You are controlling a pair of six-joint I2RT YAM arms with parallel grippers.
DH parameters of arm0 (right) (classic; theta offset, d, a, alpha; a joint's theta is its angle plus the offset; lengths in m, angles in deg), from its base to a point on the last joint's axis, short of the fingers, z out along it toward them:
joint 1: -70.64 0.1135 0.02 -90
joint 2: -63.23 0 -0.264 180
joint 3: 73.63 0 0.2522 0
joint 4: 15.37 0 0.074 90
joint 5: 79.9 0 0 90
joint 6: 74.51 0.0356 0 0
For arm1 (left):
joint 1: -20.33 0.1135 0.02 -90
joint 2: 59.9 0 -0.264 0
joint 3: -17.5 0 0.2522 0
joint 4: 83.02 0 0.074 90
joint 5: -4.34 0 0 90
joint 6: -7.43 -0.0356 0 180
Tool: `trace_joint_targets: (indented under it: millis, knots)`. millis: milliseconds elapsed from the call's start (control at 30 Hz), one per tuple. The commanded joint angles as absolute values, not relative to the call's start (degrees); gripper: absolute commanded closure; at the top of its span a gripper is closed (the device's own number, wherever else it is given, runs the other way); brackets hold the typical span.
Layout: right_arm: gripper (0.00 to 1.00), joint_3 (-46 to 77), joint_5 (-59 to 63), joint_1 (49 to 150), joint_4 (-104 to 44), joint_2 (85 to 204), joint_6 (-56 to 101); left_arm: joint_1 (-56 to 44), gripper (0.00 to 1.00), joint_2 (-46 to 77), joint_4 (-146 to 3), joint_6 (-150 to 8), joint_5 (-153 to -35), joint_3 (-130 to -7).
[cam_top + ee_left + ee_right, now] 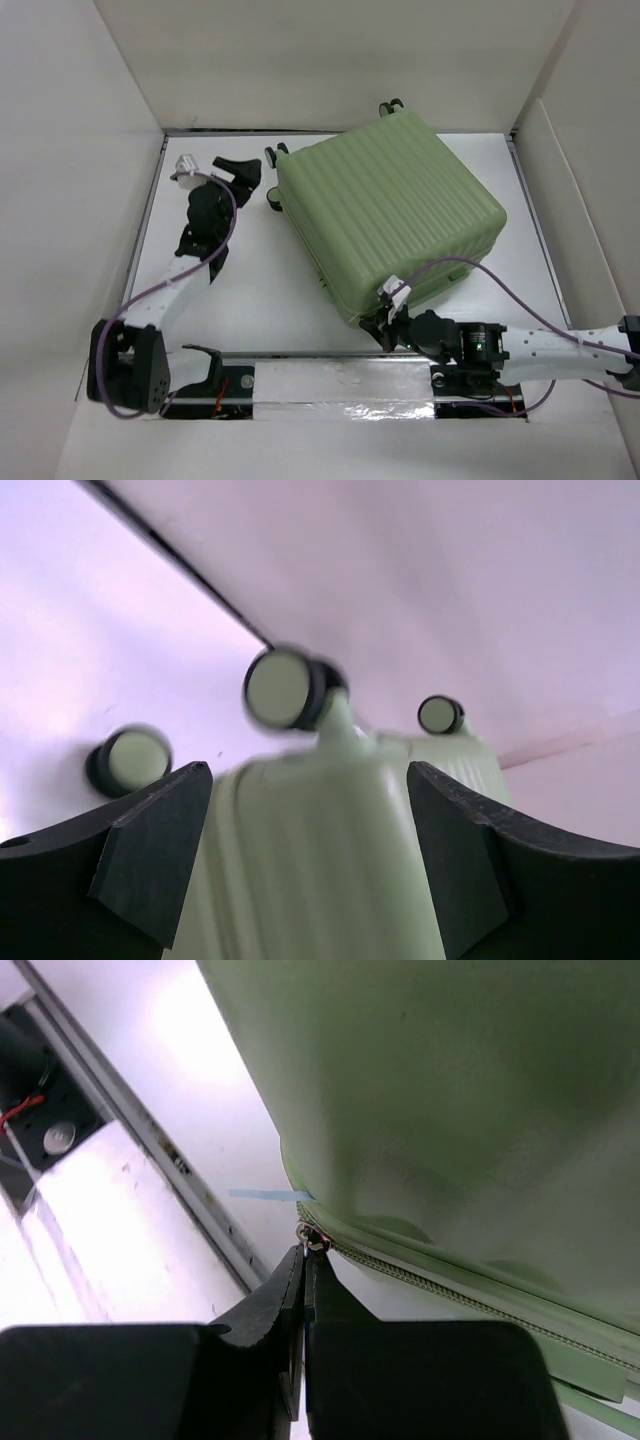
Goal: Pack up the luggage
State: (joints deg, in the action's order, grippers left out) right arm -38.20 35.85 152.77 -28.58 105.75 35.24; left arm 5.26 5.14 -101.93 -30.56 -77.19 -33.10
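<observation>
The light-green ribbed luggage (390, 215) lies flat and closed on the white table, wheels toward the back left. My right gripper (385, 320) is at its near left corner. In the right wrist view the gripper (305, 1252) is shut on the small metal zipper pull (314, 1239), where the zipper track (450, 1290) ends under the shell (450, 1090). My left gripper (245, 175) is open and empty at the wheel end. In the left wrist view the shell (320, 880) shows between its spread fingers (150, 850), with the wheels (280, 687) beyond.
White enclosure walls stand close on the left, back and right (330, 60). A metal rail with a silver-taped strip (340, 385) runs along the near edge between the arm bases. A thin blue strip sticks out from the suitcase at its corner.
</observation>
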Motion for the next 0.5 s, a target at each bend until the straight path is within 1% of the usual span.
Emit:
trace_joint_targets:
  millis: [0,67,100,300,467]
  knots:
    - [1.00,-33.9,33.0,154.1,-21.4,99.8,36.8,9.3,0.23,15.6,-100.5,-29.4,-90.9,-43.4]
    - [1.00,-33.5,32.9,154.1,-22.8,99.4,36.7,11.6,0.22,20.9,-99.5,-29.0,-95.4,-48.1]
    - [1.00,-33.1,31.9,154.1,-22.8,99.6,36.1,11.6,0.22,25.5,-98.9,-28.8,-98.7,-52.3]
    - [1.00,-31.6,29.9,154.7,-22.5,103.4,35.4,11.1,0.18,37.0,-97.2,-28.4,-105.6,-63.5]
    - [1.00,-32.0,29.4,154.7,-20.1,104.9,35.4,11.1,0.18,42.1,-99.6,-24.9,-107.2,-66.8]
